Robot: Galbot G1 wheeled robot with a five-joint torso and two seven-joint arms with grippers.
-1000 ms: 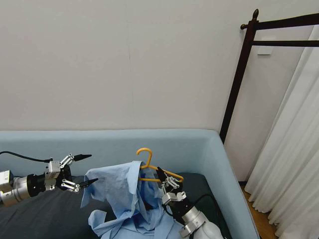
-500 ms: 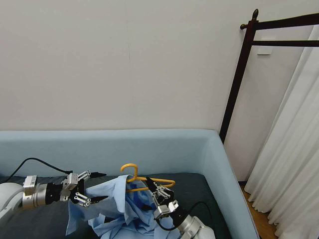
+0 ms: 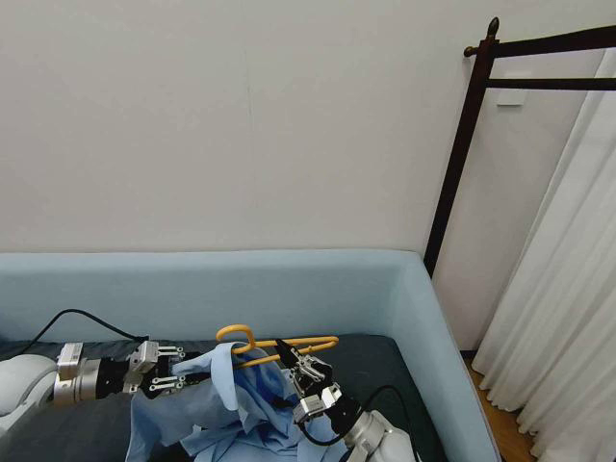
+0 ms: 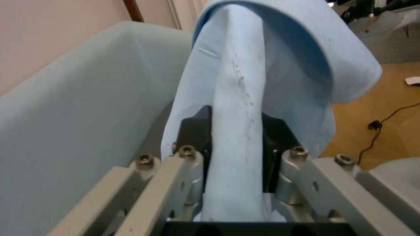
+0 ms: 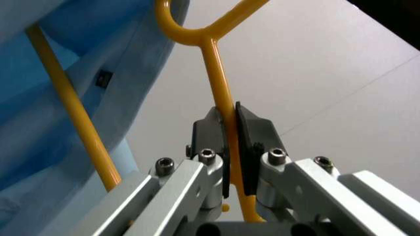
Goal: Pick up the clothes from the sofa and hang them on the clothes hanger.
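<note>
A small white tag (image 3: 513, 96) shows near the top bar of the dark wooden rack (image 3: 452, 183), its writing too small to read, and a white curtain (image 3: 568, 318) falls just beside the rack. The wrinkled blue shirt (image 3: 183, 423) hangs partly on the yellow hanger (image 3: 308, 341), low over the seat of the light blue sofa (image 3: 289, 274). The left gripper (image 3: 195, 369) has its jaws pinching a fold of the shirt, and the right gripper (image 3: 306, 369) has its jaws pressed on the hanger's thin rod.

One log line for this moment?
left gripper: shut on blue shirt | right gripper: shut on yellow hanger | shirt draped on hanger, at sofa
</note>
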